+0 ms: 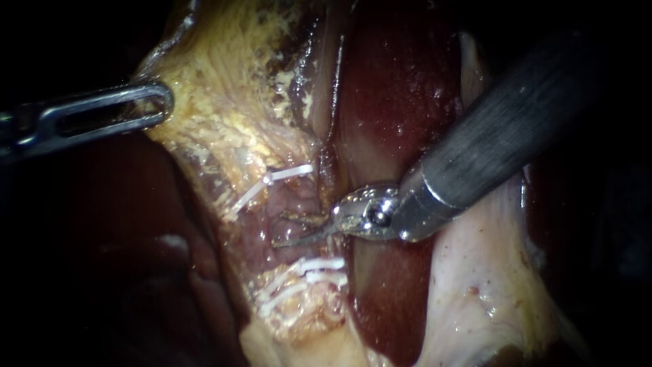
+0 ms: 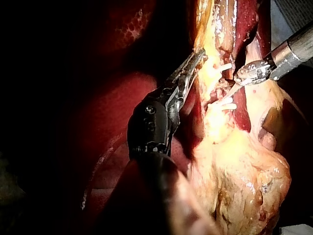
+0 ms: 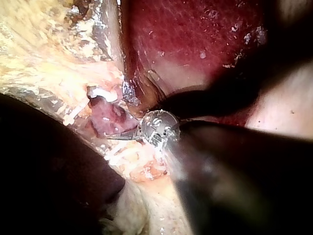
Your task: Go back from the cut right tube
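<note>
Endoscope view: tube (image 1: 292, 207) sits btw the white clips (image 1: 312, 266), pink raw patch showing. R instrument (image 1: 278, 231) comes in w/ claw spread a little, thin blade tips at the tube btw the clips. L instrument (image 1: 166, 103) is well apart from the clips, claw pinching yellow fatty tissue (image 1: 217, 102). Dark red liver (image 1: 394, 88) lies just beside the clips, on the R instrument's side.

left instrument (image 1: 160, 106) cropped, right shaft (image 3: 234, 176) blurred

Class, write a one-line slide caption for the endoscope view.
Right instrument, jaws open, between the white clips; left instrument against yellow tissue.
</note>
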Motion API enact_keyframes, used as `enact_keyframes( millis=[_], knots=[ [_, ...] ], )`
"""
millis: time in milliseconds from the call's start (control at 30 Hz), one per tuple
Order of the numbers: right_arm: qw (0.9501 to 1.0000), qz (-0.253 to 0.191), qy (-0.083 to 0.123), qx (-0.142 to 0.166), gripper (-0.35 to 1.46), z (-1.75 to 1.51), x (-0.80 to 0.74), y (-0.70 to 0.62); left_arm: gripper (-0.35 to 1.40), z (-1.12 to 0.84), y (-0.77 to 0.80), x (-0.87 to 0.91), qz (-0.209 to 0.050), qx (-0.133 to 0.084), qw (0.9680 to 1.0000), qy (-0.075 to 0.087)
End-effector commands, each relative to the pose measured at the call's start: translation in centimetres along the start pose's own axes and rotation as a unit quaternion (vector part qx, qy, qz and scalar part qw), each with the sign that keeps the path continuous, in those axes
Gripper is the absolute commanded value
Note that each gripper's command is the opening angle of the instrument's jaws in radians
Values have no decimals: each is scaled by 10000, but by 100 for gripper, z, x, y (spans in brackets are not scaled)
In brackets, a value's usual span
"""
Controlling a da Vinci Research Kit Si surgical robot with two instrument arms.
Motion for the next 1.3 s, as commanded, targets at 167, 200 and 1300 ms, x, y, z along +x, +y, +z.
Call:
enact_keyframes(
  millis=[167, 200, 1300],
  knots=[
    [9986, -516, 90, -59, 111, -12, -1, -13, -35, -2, 0, 0, 2, 0, 10000, 0],
    [9976, -666, 169, -22, 116, -16, -1, -16, -35, -2, 1, 0, 3, 1, 10000, 0],
    [9425, -3023, 1200, -774, 143, -178, 3, -41, -35, 25, 4, 26, 66, 49, 10000, 38]
  ],
)
